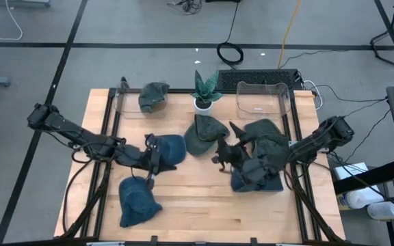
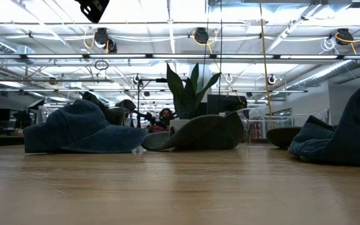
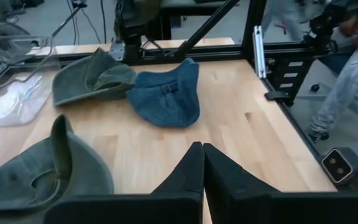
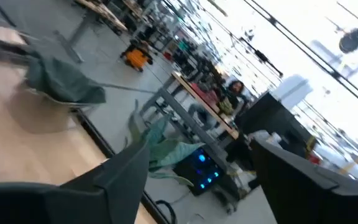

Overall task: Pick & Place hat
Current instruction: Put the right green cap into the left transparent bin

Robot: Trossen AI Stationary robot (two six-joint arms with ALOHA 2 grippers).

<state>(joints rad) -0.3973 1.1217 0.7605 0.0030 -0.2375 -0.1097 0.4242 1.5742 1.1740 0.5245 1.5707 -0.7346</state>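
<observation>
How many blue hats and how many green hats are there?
Blue hats: 3
Green hats: 3
Total: 6 hats

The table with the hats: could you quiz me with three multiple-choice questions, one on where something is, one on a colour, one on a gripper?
1. Where is the potted plant?
A) at the table's front edge
B) between the left bin and the right bin
C) inside a bin

2. What colour is the hat in the left bin?
A) red
B) green
C) white

3. The left gripper has its fingers:
A) shut together
B) spread wide
C) clamped on a hat

Answers: 1 B, it stands at the back between them; 2 B, it looks dark green; 3 A, its wrist view shows the fingers touching, nothing between.
</observation>
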